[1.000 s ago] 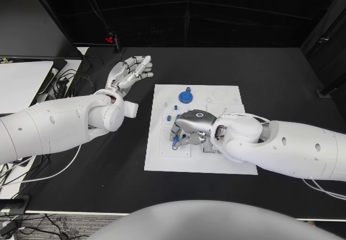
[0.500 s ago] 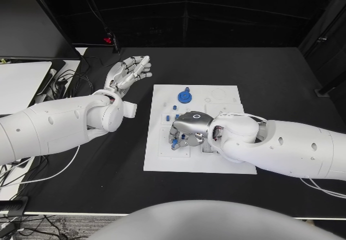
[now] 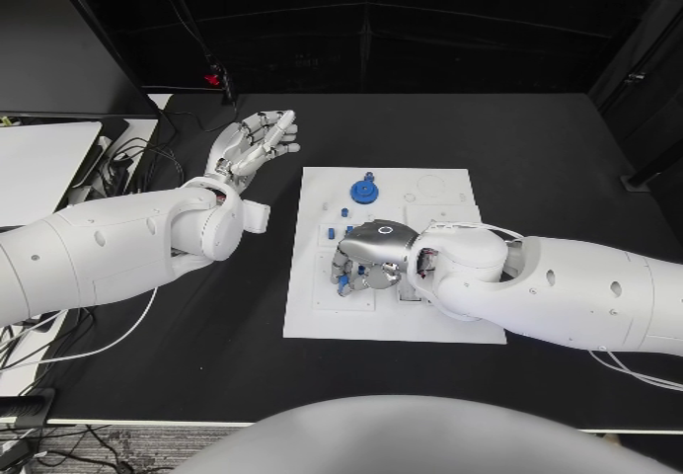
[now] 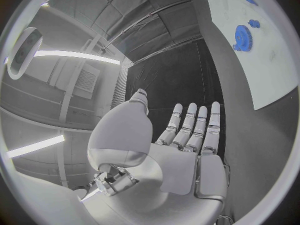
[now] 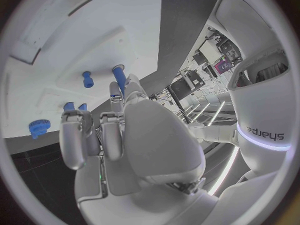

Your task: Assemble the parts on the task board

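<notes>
Left hand (image 3: 257, 141): being held up off to the left of the task board (image 3: 392, 321), over the black table (image 3: 569, 158), fingers stretched out and apart, nothing being gripped.
Right hand (image 3: 367, 259): being held nearly still, down at the near-left part of the board, fingers curled down among the small blue pegs (image 5: 87, 78); whether a peg is being pinched can't really be told.
Blue gear (image 3: 366, 190): being left sitting near the board's far edge, well apart from both hands.
</notes>
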